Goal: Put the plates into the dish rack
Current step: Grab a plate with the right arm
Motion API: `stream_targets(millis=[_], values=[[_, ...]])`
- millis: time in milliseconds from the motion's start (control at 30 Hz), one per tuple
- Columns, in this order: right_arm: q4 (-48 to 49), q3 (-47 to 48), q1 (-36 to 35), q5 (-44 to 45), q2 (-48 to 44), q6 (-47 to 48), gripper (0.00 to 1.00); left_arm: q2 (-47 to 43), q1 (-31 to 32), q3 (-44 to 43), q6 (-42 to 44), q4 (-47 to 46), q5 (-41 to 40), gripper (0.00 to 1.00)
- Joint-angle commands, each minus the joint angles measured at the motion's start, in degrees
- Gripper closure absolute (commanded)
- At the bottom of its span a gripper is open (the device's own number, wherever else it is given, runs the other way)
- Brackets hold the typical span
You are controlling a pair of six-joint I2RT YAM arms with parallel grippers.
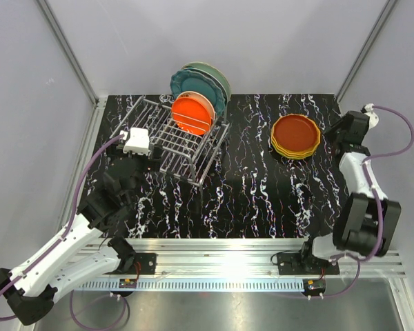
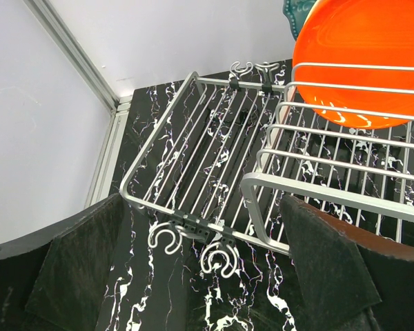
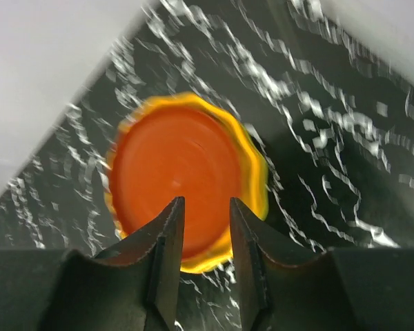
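A red-orange plate stands on edge in the taller raised part of the dish rack. Teal and green plates stand upright just behind it at the rack's far end. Off to the right, well apart from the rack, a stack of plates lies flat on the black marbled table, an orange one on top with yellow rims showing beneath it. From above you get the whole layout but not much of either pincer. The wrist cameras fill that in. The left wrist view shows the left gripper spread wide with nothing between its pads, hanging at the near left corner of the rack. The low flat section of bars lies ahead of it and the red-orange plate is up at the right, apart from the fingers. The right wrist view is smeared, yet it shows the right gripper with its two fingers parted by a narrow gap and nothing caught in that gap. The stack lies straight ahead of the tips, its near rim showing between them. From that view I cannot tell whether the tips touch the rim. The overhead view puts that pincer just beside the stack's right edge.
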State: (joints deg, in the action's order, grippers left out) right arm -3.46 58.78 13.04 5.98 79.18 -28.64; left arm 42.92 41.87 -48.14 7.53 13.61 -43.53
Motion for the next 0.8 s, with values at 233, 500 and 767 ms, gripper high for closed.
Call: stream_targets(millis=[233, 500, 767], values=[[-2.6, 3.6, 3.2, -11.8, 13.7, -6.0, 0.64, -0.3, -0.3, 0.2, 0.2, -2.5, -0.9, 0.01], [-1.1, 6.7, 3.3, -10.9, 19.6, -5.7, 0.67, -0.4, -0.3, 0.2, 0.2, -2.4, -0.8, 0.01], [0.1, 9.0, 3.3, -12.2, 24.1, -5.5, 0.67, -0.2, -0.3, 0.1, 0.4, -2.6, -0.7, 0.01]])
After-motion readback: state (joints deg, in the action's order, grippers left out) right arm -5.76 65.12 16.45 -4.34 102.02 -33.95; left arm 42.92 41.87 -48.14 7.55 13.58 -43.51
